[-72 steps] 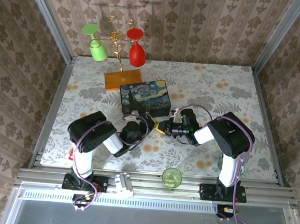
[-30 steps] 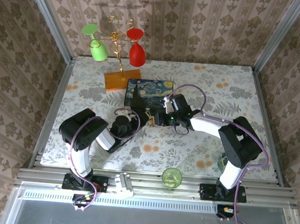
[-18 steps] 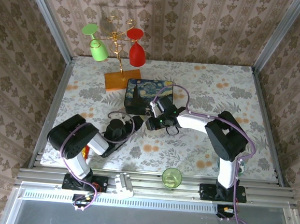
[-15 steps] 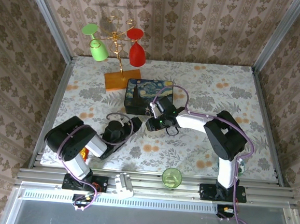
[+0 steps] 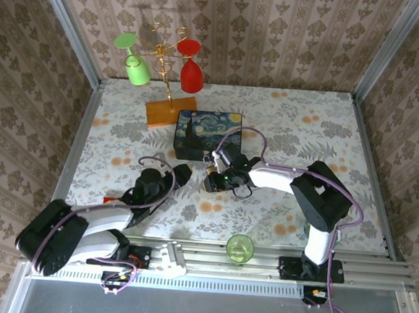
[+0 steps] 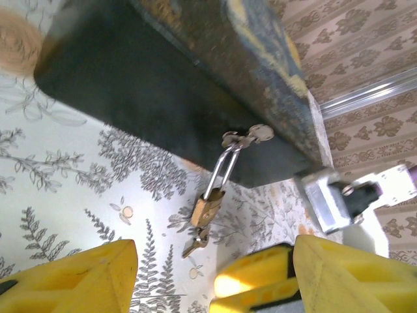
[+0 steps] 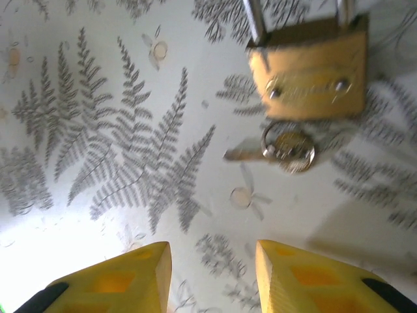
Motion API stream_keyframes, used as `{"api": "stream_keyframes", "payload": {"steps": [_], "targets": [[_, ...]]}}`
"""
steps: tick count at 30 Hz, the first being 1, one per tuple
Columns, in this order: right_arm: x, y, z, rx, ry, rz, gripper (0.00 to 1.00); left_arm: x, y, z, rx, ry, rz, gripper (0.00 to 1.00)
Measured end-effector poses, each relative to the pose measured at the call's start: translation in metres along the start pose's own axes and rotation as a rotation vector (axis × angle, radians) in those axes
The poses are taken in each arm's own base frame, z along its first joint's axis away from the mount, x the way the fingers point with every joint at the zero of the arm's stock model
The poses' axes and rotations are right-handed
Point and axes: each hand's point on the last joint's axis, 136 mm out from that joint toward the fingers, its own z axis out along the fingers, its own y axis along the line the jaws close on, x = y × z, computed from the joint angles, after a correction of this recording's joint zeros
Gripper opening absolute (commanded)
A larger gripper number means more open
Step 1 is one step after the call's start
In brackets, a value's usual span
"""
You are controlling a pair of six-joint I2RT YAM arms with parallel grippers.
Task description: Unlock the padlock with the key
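The brass padlock (image 6: 207,207) hangs by its silvery shackle (image 6: 223,171) from the clasp on the front of the dark blue box (image 5: 208,131), and its body rests on the floral cloth. The small key (image 6: 193,244) lies just below the padlock body, touching it or nearly so. In the right wrist view the padlock (image 7: 306,72) is close ahead, with the key (image 7: 277,149) and its ring under it. My left gripper (image 6: 212,261) is open and facing the padlock. My right gripper (image 7: 212,261) is open over bare cloth just short of the key. Both grippers (image 5: 179,174) (image 5: 211,178) sit before the box's front.
A gold stand on a wooden base (image 5: 171,112) holds a green glass (image 5: 135,64) and a red glass (image 5: 191,66) behind the box. A green cup (image 5: 239,247) stands at the near table edge. The right gripper's yellow finger (image 6: 254,280) shows in the left wrist view.
The box has been squared up. The left arm has swung its elbow out toward the near left corner. The right gripper has drawn slightly back from the box front.
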Motion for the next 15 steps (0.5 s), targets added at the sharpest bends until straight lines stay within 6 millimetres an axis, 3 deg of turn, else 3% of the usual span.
{"api": "stream_keyframes", "payload": {"steps": [4,8,11,15], "targets": [[-0.008,0.003,-0.016,0.022,-0.051,-0.014,0.44,-0.005,-0.005,-0.008,-0.005,-0.006,0.037,0.66],[-0.044,-0.01,-0.029,0.039,-0.12,-0.011,0.46,-0.001,0.002,-0.011,-0.041,0.014,0.059,0.66],[-0.064,-0.022,-0.028,0.048,-0.153,-0.007,0.51,0.001,0.004,-0.014,-0.053,0.023,0.067,0.67],[-0.059,-0.027,-0.012,0.05,-0.124,-0.003,0.52,-0.002,0.001,-0.02,-0.044,0.015,0.071,0.7]]}}
